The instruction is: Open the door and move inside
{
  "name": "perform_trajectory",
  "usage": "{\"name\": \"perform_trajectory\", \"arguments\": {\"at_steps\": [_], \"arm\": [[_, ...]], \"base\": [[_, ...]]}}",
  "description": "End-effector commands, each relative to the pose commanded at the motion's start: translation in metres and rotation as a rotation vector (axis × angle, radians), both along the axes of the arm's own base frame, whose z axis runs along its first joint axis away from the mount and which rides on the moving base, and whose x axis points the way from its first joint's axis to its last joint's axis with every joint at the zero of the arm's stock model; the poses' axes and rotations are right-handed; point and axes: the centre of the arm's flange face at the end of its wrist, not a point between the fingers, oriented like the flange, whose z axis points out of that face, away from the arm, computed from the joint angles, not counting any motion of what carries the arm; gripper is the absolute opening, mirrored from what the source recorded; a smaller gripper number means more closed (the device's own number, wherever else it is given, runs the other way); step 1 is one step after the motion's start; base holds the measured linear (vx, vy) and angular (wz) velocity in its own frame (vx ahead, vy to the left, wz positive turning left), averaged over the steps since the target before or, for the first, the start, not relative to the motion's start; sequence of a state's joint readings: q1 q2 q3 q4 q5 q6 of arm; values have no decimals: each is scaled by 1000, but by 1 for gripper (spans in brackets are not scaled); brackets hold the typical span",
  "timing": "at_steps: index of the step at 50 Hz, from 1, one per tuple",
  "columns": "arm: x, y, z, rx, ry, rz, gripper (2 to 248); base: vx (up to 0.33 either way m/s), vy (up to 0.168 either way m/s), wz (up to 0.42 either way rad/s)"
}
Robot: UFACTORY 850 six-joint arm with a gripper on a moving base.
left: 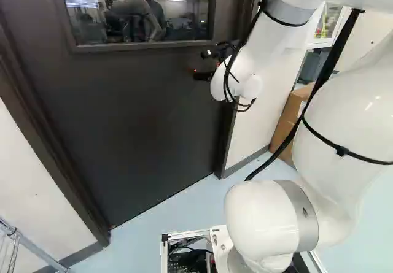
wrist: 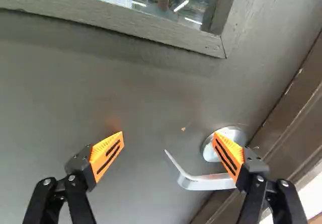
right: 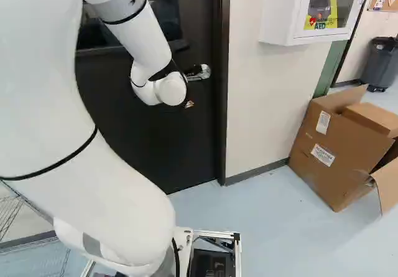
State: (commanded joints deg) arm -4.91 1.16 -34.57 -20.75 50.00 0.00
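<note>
While the closed door (left: 141, 113) fills the left base view's nine o'clock side, the arm (left: 331, 119) stands at three o'clock, its gripper (left: 201, 64) spread wide near the door; in the wrist view the lever handle (wrist: 206, 182) lies at four o'clock from the fingertips' midpoint, partly behind one finger.

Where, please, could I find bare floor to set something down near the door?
Bare floor stretches between the cardboard box, the pale wall and the base frame. It is crowded around the door handle, which one of the jaws partly covers in the wrist view.
</note>
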Motion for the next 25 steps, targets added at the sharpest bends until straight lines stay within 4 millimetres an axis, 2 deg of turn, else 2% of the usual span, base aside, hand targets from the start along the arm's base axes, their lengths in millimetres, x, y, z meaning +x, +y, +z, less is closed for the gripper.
{"name": "perform_trajectory", "arguments": {"at_steps": [25], "arm": [[3,0,-26,5,58,0,247]], "base": [[0,0,0]]}}
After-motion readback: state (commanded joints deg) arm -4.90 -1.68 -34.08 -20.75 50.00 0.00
